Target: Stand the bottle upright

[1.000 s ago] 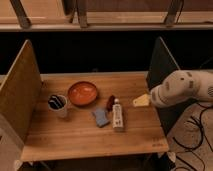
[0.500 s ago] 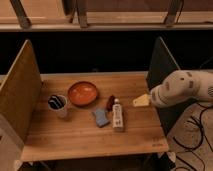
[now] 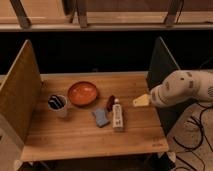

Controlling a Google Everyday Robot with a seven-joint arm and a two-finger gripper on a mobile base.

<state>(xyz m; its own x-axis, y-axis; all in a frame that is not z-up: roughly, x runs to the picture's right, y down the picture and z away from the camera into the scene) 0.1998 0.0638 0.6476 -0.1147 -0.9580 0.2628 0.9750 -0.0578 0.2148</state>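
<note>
A wooden table has a tall wooden wall on its left side and a dark wall on its right side.

The bottle lies flat on its side on the table, a little right of the middle and toward the front. It is slim and pale, with dark print on its label. Its white cap points to the back of the table. It is not standing up.

A blue-grey sponge lies just beside the bottle, on its left. A small dark red thing sits close to the bottle's cap, a bit behind it and to the left. I cannot tell if they touch.

Farther back is a round orange-red bowl. Left of the bowl is a pale cup with something dark in it.

The robot's fat white arm comes in from the right side. At its end is the claw, a pale yellow tip that points left. The claw hangs over the right part of the table, behind and to the right of the bottle. Its two fingers are spread apart and nothing is in them. The claw does not touch the bottle, and bare table shows between the two.

Dark cables lie on the floor to the right of the table.
</note>
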